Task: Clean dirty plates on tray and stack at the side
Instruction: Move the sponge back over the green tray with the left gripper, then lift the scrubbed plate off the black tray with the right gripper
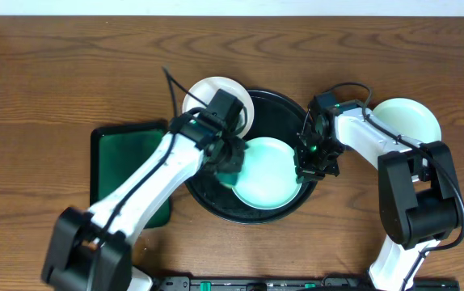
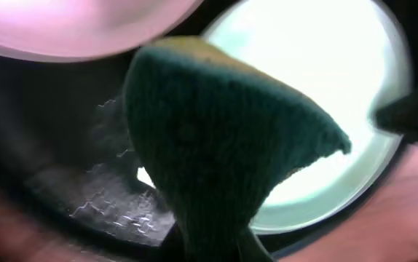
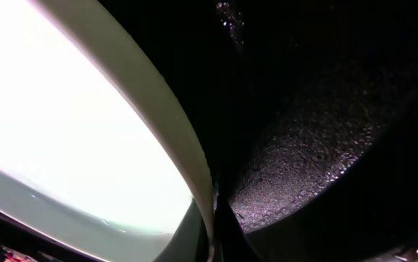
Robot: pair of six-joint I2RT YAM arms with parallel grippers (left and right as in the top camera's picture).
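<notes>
Overhead view is showing the small round pale green shallow plate (image 1: 268, 174) lying inside the large round black raised-rim tray (image 1: 279, 105), which is sitting mid-way along the brown wooden worktop (image 1: 54, 65). The left tool (image 1: 230, 166) is pinching a dark green sponge with a yellow edge (image 2: 216, 145) and is hanging over the plate's left edge. The right tool (image 1: 309, 162) is sitting at the plate's right edge. In the right wrist view the rim is running down into the jaws, so I am judging it to be nipping that rim, though the fingers themselves are hardly showing.

The hold on the rim is looking thin. A sideways push from the sponge is likely to be sliding the plate out of it, or tipping the plate against the tray wall. The left arm is also crowding a second, white plate (image 1: 204, 93), which is overlapping the tray's far-left rim and risking a knock. A third pale plate (image 1: 414, 121) is resting well apart, to the right.

Being round, the plate is offering no long axis. Its hollow is facing up toward the overhead camera.
</notes>
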